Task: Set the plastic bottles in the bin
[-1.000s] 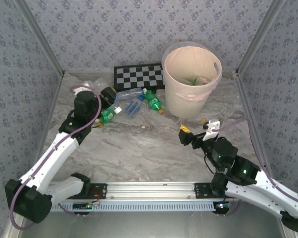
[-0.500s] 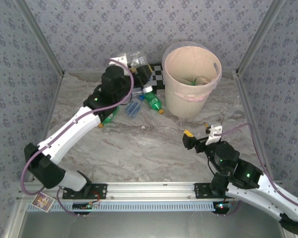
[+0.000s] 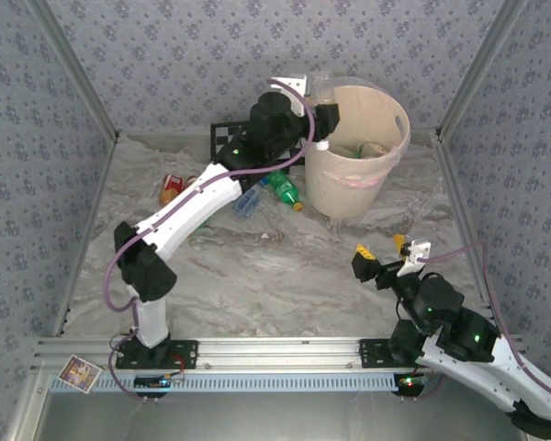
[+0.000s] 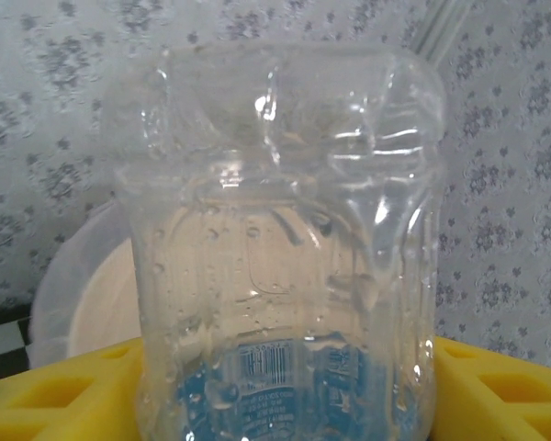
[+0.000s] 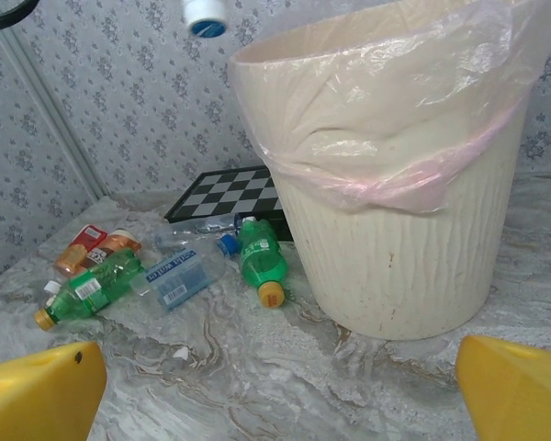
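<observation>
Left hand [image 3: 323,116] gripped a crumpled clear bottle [image 4: 285,257] at the rim of the bin [image 3: 349,188], which stood by the far edge of the surface [image 3: 285,276]. Right hand [image 3: 387,257] wide open, empty, toward near right corner. Green bottle [image 5: 260,262] and others lay loose by the far edge beside the bin.

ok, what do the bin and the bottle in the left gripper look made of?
Bin: likely matte cream plastic, judging by its ribbed moulded wall; liner is thin glossy clear film, crinkled over the rim. Bottle: thin clear glossy plastic, dented and creased, wet with droplets.
</observation>
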`<action>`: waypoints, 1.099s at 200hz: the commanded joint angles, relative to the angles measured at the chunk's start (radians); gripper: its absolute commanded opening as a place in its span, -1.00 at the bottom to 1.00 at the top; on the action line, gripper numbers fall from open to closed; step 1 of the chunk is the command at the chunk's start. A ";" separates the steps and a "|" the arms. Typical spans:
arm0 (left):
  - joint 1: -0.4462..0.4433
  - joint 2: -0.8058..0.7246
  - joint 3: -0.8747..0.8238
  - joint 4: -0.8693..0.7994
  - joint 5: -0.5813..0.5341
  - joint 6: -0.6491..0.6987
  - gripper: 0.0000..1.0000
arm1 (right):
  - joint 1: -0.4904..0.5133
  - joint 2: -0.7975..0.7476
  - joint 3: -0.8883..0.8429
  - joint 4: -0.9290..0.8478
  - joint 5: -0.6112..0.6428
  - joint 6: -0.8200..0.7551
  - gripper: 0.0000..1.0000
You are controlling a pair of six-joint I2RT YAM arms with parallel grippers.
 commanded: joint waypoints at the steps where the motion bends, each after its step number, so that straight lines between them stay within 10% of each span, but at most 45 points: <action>1: -0.011 0.081 0.191 -0.075 0.010 0.080 0.36 | -0.004 -0.013 -0.006 -0.011 0.016 0.017 0.99; 70: -0.012 0.384 0.715 -0.392 0.046 0.086 0.56 | -0.004 -0.012 -0.003 -0.031 0.019 0.027 0.99; 102: -0.012 0.362 0.714 -0.414 0.050 0.071 0.93 | -0.004 -0.013 -0.002 -0.042 0.017 0.034 0.99; 162: -0.013 0.248 0.637 -0.469 0.046 0.068 0.99 | -0.004 -0.008 -0.007 -0.025 0.008 0.051 0.99; 220: -0.014 -0.014 0.186 -0.297 -0.032 0.082 1.00 | -0.004 0.036 0.009 -0.019 -0.017 0.076 0.99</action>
